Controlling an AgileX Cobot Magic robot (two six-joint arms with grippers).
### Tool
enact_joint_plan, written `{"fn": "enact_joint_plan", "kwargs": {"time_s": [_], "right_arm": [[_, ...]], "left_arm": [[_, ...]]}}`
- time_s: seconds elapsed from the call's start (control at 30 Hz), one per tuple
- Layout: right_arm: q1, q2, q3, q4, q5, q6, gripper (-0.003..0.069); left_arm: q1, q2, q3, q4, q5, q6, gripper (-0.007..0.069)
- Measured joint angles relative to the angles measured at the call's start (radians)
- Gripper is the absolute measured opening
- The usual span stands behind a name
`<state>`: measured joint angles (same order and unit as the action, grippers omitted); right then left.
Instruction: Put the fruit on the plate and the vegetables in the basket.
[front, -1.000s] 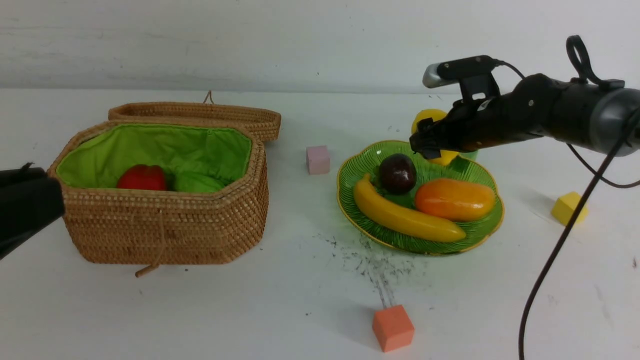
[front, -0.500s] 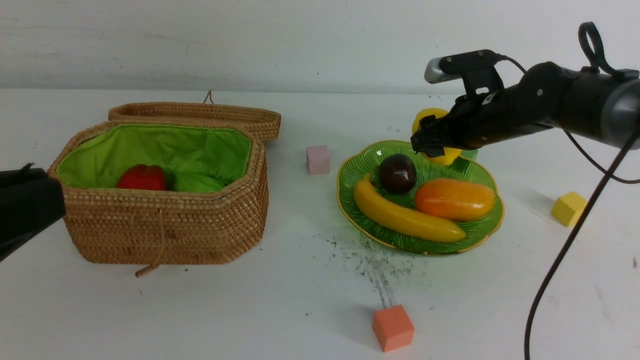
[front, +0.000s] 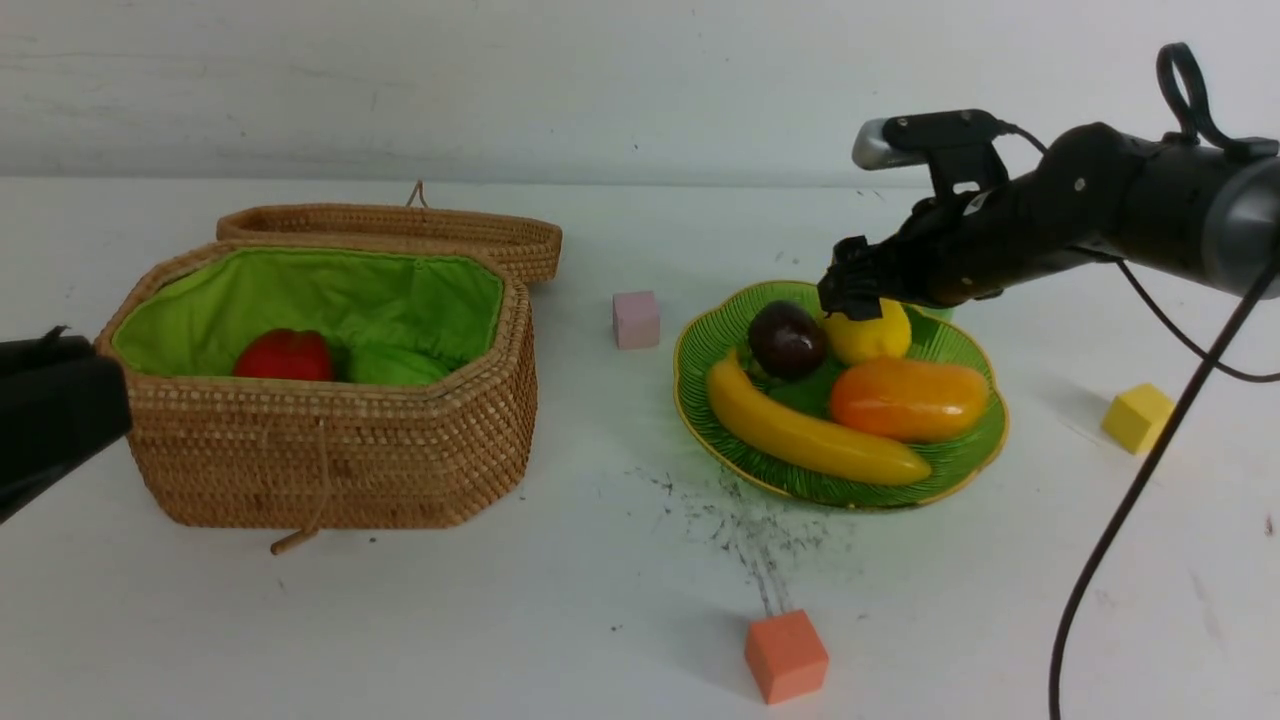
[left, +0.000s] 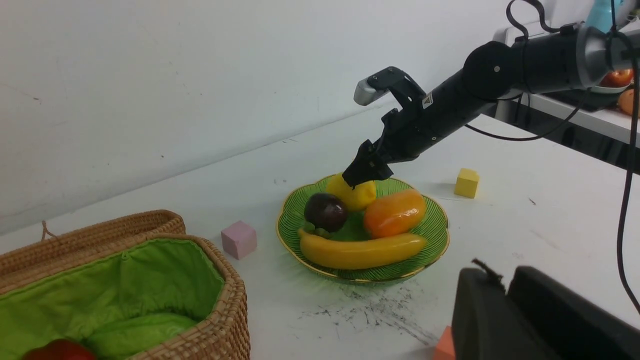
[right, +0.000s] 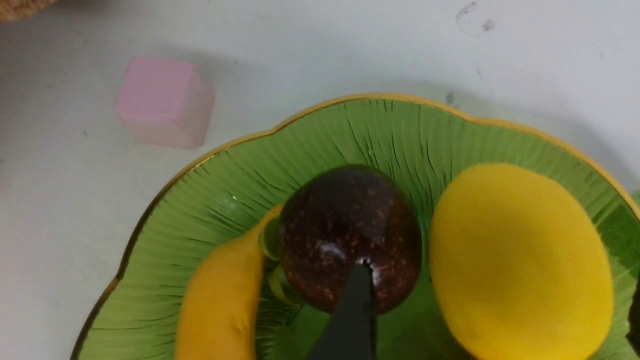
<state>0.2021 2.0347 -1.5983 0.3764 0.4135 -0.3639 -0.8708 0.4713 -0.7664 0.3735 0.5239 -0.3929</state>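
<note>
The green plate (front: 960, 470) holds all the fruit: mangosteen (front: 787, 340), lemon (front: 868, 335), mango (front: 908, 399) and banana (front: 815, 435). My right gripper (front: 852, 292) hovers just above the lemon, open. In the right wrist view the lemon (right: 520, 260) lies between the spread fingers (right: 350, 315) with green plate showing on both sides. The wicker basket (front: 330, 450) at the left holds vegetables: a red pepper (front: 285, 355) and a green gourd (front: 395, 365). My left gripper (left: 505, 280) is shut and empty, raised beside the basket's left side.
A pink cube (front: 636, 318) sits between basket and plate. An orange cube (front: 786, 655) lies near the front edge and a yellow cube (front: 1137, 416) right of the plate. The basket's lid (front: 400, 225) lies open behind it. The right arm's cable (front: 1120, 500) hangs at right.
The lemon, held above the plate's far rim before, now lies on the plate beside the mangosteen. The right jaws are still wide open, and the mangosteen shifted slightly left.
</note>
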Motion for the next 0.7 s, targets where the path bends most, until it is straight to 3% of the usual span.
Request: {"fn": "enact_joint_plan", "kwargs": {"time_s": [0.17,0.33,0.4,0.5,0.57,0.7], "right_arm": [[0.0,-0.023,0.0,0.0,0.031,0.004,0.0657],[0.0,-0.132,0.0,-0.001,0.202,0.064,0.0529],[-0.001,-0.198,0.0,-0.006,0.317,0.09,0.0419],[-0.002,-0.346,0.023,-0.046,0.523,0.106,0.0146],[-0.002,-0.426,0.067,-0.058,0.588,0.12,0.0033],[-0.002,-0.621,0.223,-0.074,0.641,0.174,-0.001]], "left_arm": [[0.0,0.0,0.0,0.003,0.0,0.0,0.0078],[0.0,0.0,0.0,0.003,0.0,0.0,0.0078],[0.0,-0.003,0.0,0.003,0.0,-0.003,0.0063],[0.0,-0.062,0.01,0.003,-0.004,-0.046,-0.0013],[0.0,-0.129,0.034,0.004,-0.012,-0.066,-0.0013],[0.0,-0.262,0.14,0.007,-0.046,-0.12,-0.0013]]}}
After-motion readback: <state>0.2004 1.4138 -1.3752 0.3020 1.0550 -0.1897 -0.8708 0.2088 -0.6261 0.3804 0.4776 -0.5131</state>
